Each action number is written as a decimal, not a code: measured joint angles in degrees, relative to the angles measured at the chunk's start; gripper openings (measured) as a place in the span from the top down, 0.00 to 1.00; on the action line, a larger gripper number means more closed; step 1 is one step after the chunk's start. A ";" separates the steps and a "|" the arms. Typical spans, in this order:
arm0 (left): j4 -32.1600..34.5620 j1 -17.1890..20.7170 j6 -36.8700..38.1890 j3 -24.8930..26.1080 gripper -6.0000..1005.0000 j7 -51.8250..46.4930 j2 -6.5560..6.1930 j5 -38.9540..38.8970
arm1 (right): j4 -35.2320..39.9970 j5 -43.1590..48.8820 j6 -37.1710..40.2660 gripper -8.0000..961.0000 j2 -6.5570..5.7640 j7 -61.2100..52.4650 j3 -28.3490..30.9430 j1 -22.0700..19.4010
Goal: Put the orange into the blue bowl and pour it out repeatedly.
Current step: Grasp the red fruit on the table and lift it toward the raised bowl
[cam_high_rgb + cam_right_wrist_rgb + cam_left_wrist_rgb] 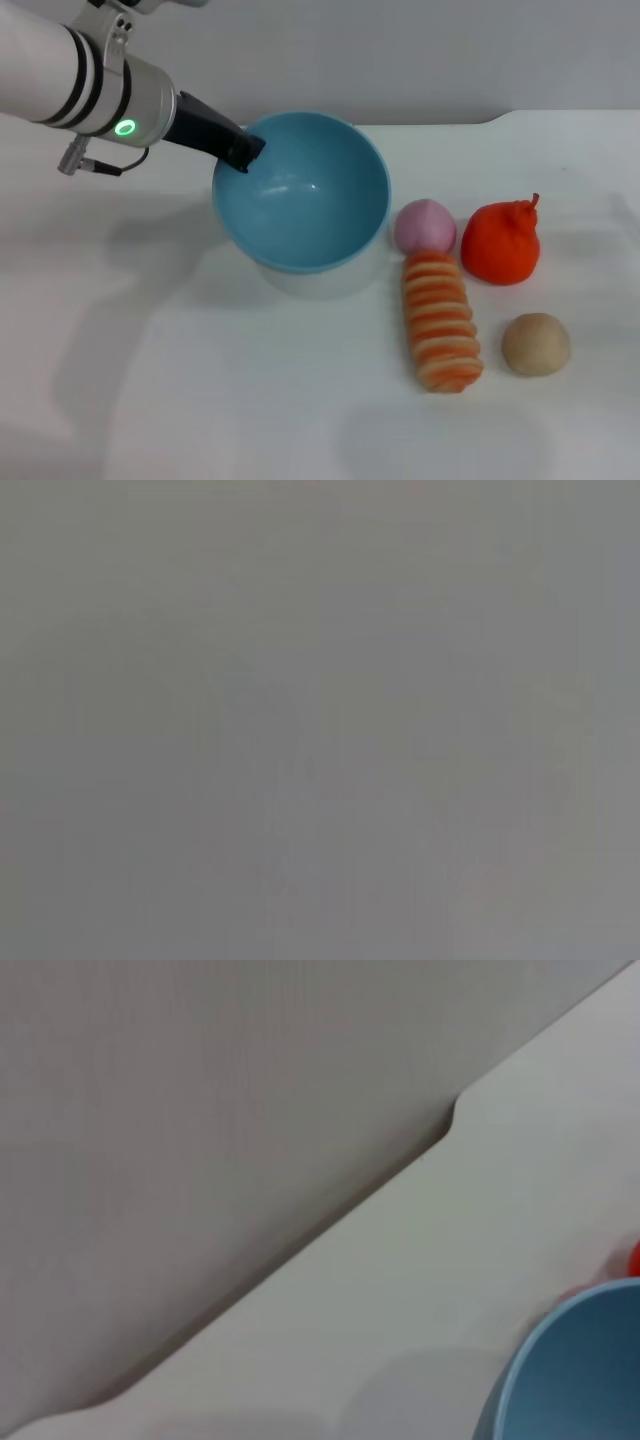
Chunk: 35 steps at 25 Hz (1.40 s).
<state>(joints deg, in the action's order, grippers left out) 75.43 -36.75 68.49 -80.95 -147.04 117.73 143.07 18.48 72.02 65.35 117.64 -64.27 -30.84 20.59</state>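
Nearest the robot, right-front of the blue bowl (pixel 305 195): a long orange-and-cream striped roll (pixel 440 320), with a tan ball (pixel 536 344) farther right. Behind these, just right of the bowl, a pink ball (pixel 424 226) close to the bowl's side; it seems to touch the roll's far end. Right of that sits the orange (pixel 501 243), stem tip up, on the white table (pixel 200 400), outside the bowl, apart from it with the pink ball between.

Bowl looks empty, plain inside. It appears tipped, mouth facing the robot and a bit right, likely lifted off the table given the shadow under it. Left gripper (pixel 243 152) sits at the bowl's far-left rim, fingers clamped on the rim edge, one inside the wall; that grip is probably what keeps the bowl tilted. Judged: orange lying right of the bowl fits a load still pending.

Left wrist view: only a slice of bowl rim, a sliver of orange, table edge, wall. Right gripper not visible anywhere, its wrist view blank grey, state cannot be told
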 joint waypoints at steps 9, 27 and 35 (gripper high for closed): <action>-0.77 -0.08 -2.39 1.53 1.00 -0.13 0.08 0.45 | 26.82 42.31 2.31 0.14 -0.73 -47.48 -0.19 6.17; -2.75 -1.39 -5.07 1.13 1.00 -0.18 0.22 0.40 | 24.74 63.95 2.46 0.20 0.81 -65.93 -12.75 15.87; -2.73 -1.49 -5.17 1.31 1.00 0.25 0.22 0.45 | 23.66 63.82 1.07 0.23 0.79 -64.56 -16.09 15.64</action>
<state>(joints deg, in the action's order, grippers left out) 72.70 -38.23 63.32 -79.63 -146.79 117.95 143.53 42.14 135.84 66.41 118.43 -128.83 -46.94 36.23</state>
